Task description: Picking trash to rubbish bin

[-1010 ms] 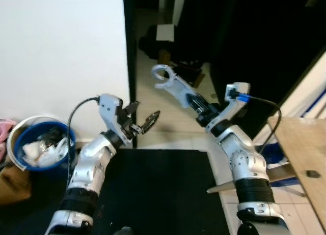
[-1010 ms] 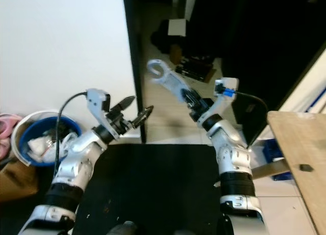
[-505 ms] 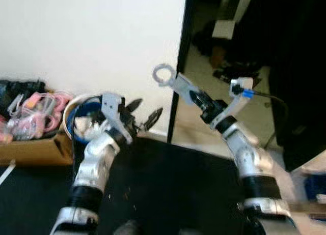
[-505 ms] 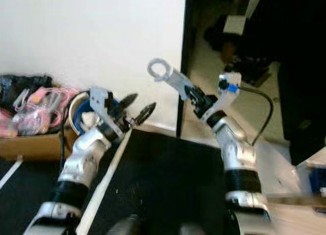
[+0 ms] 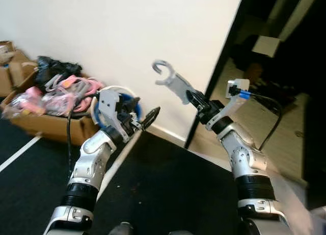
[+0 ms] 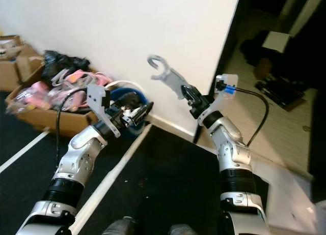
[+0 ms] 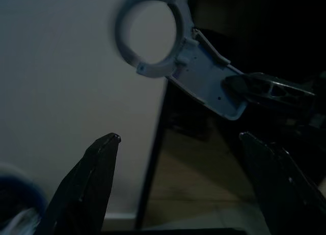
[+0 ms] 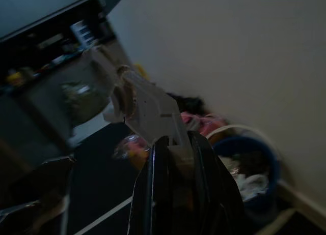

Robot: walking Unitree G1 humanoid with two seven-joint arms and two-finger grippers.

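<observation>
Right gripper [image 5: 196,98], mid-frame in the left eye view, is clamped on the flat end of a grey plastic piece [image 5: 170,81]; its open ring end points to the upper left against the white wall [image 5: 127,36]. The right wrist view shows the same piece [image 8: 147,110] pinched between closed black fingers [image 8: 163,194], and past them the blue rubbish bin [image 8: 249,164] with white trash inside, which the head views barely show.

Left gripper [image 5: 144,119] is raised left of centre, jaws spread wide, nothing between them. It sits in front of the bin [image 6: 133,98], so the head views show just the bin's blue wall and white rim. The left wrist view has both fingertips [image 7: 104,148] far apart, with the grey piece's ring [image 7: 153,36] floating beyond them, well apart, and the right gripper's dark fingers holding its far end.

Cardboard box [image 5: 46,124] of pink and black stuff touches the bin on its left side, against the wall. Black mat [image 5: 163,194] with a white stripe [image 6: 109,181] covers the lower frame. Dark doorway [image 5: 275,52] is at upper right.
</observation>
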